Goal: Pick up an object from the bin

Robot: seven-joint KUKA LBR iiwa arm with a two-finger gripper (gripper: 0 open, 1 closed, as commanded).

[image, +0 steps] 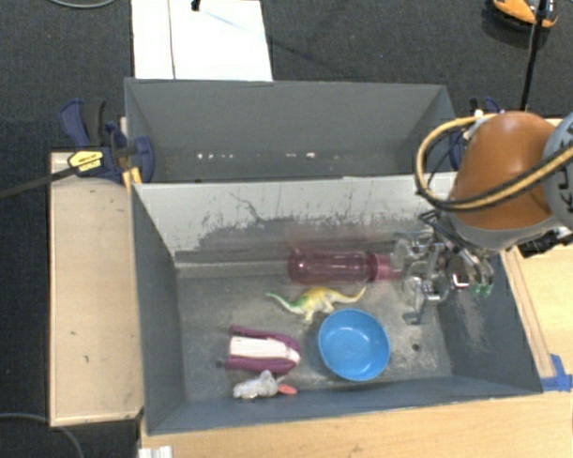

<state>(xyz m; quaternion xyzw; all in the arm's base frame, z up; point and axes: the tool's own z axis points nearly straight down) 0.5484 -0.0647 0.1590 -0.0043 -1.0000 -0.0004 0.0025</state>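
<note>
Heads up: gripper (420, 298) hangs low in the right part of the grey metal bin (283, 120), at the right end of the translucent pink plastic bottle (333, 266), which lies on its side along the foot of the back wall. From where I stand I can't tell whether the gripper is apart or together (the metal down there reads as one cluster). The bottle's narrow right end reaches in between the fingers, so it may be held. Risks, my read: the bottle is round, smooth and lying flat, so a squeeze off its centre line probably rolls it or squirts it out. A grab at the narrow end could let it tip on the lift. It sits close to the wall's foot, so a scrape on metal is possible. The yellow-green toy dinosaur (317, 299) lies just in front of the bottle, nearly touching, and could get nudged or dragged along. The round blue plastic bowl (353, 344) is near, front-left of the gripper, and a low sideways move could clip its rim. Bottle itself: see-through magenta cylinder, seems narrower at the gripper's end, likely light. The purple-and-white flat toy (261, 351) and small white scrap-like thing (262, 388) are well apart, no concern.
</note>
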